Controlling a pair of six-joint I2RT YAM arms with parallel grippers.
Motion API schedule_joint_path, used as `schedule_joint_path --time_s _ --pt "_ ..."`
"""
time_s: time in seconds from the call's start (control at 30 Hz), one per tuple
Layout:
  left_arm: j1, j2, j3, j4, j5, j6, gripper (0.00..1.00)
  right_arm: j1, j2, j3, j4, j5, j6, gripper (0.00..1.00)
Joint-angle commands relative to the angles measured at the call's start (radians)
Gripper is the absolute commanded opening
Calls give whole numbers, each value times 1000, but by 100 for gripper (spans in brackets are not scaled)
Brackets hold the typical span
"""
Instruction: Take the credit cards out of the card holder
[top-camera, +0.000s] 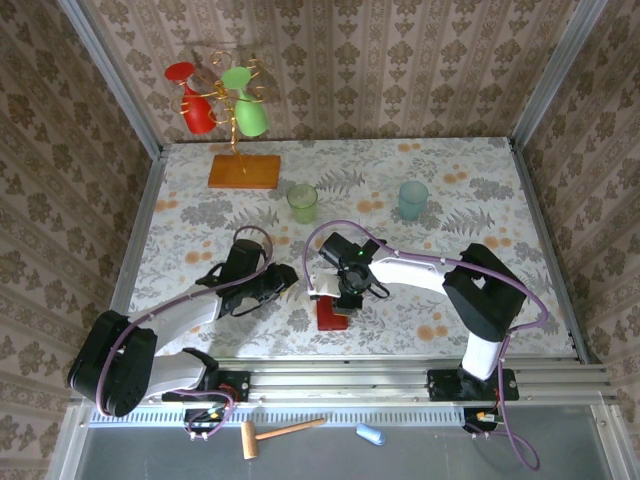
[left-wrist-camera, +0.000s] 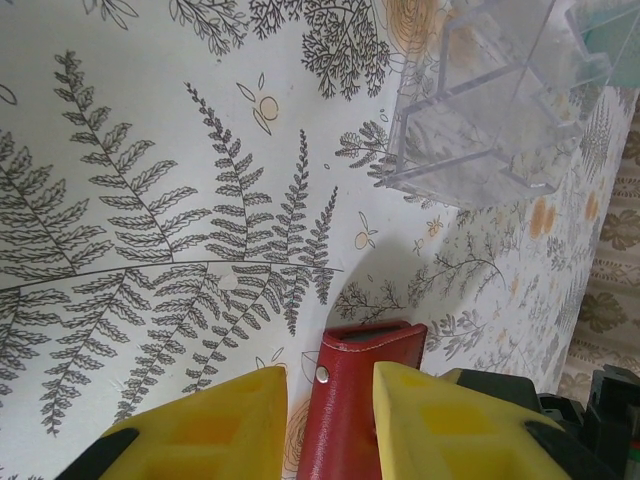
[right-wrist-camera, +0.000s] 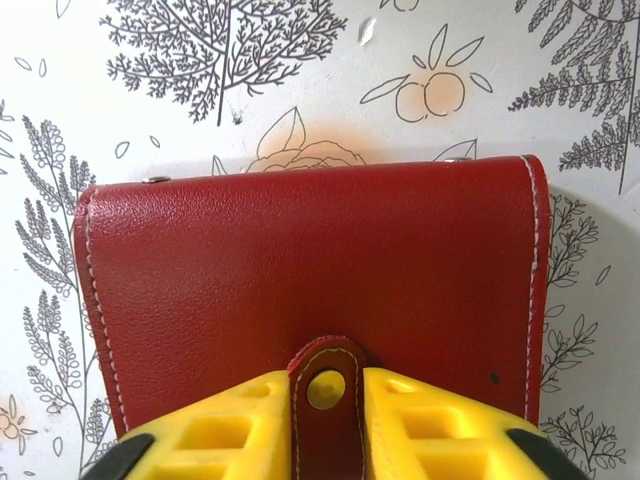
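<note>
Right gripper (right-wrist-camera: 327, 385), seen from its wrist camera: the two yellow fingers (right-wrist-camera: 215, 430) are closed to a narrow gap that matches the width of the snap tab (right-wrist-camera: 326, 352). One finger lies against each edge of the tab, so the gripper appears to pinch the tab.

The wallet (right-wrist-camera: 310, 260) is red with pale stitching. It is folded shut and lies flat on the fern-patterned table (top-camera: 450, 170), with the tab fastened over its front by a brass stud.

Left gripper (left-wrist-camera: 330, 375), seen from its wrist camera: the fingers are partly open and nothing is clamped between them. One end of the wallet shows in the gap. A strip of tablecloth separates it from one finger. The other finger overlaps its edge, and contact there cannot be judged. A clear plastic piece (left-wrist-camera: 490, 100) lies farther off on the table; what it is cannot be told.

Overhead view: both arms reach inward from the near edge and their grippers meet near the middle of the table. The wallet is just nearer than the right gripper and partly under it.

Toward the far side stand a green cup (top-camera: 302, 203) and a teal cup (top-camera: 413, 200), well apart from each other. At the far left, a wire stand on an orange wooden base (top-camera: 244, 171) carries red and green glasses.

A wooden mallet (top-camera: 275, 434) lies in front of the arm bases.
</note>
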Motion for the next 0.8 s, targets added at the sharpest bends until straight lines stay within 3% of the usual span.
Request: schedule_joint_path --time_s 0.0,0.4,0.77 --pt "6 6 28 -27 18 30 29 8 -3 1 33 -36 27 18" --pt "-30 41 53 23 53 7 29 25 -56 -70 222 -52 182 0" --pt "-89 168 -9 264 97 -125 18 36 -133 -223 498 -32 324 0"
